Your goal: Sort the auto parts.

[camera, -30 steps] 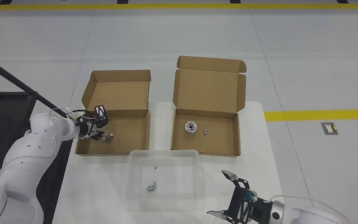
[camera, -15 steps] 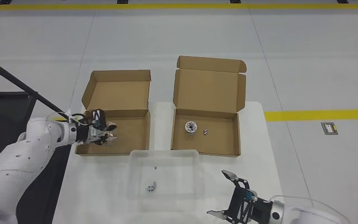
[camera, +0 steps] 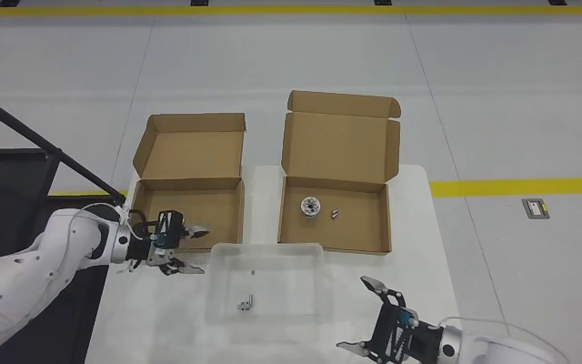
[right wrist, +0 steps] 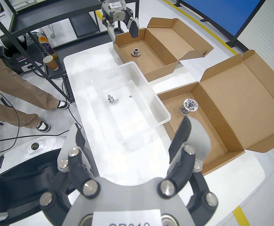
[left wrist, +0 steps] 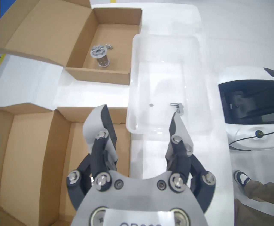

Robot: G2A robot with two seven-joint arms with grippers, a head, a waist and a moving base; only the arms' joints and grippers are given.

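My left gripper (camera: 195, 250) hangs open and empty over the front edge of the left cardboard box (camera: 225, 211), its jaws facing the clear tray (camera: 314, 250). In its own view the open fingers (left wrist: 106, 119) frame the tray's near end. A metal flanged hub (right wrist: 135, 52) lies in the left box. The right box (camera: 382, 218) holds a round slotted cylinder (camera: 311, 207) and a small bolt (camera: 335, 214). Inside the tray lie a small metal bracket (camera: 244, 303) and a tiny piece (camera: 252, 270). My right gripper (camera: 355, 314) stays open and empty at the table's front right.
Both boxes have their lids folded back toward the far side. Beyond the table's left end stands a black rack (right wrist: 32, 15) with a bottle (right wrist: 43, 43) and a paper cup (right wrist: 51, 63); a person's legs (right wrist: 21, 94) are beside it.
My left gripper has moved across above the left box and swung toward the table's front, now pointing at the tray. The right arm has not moved.
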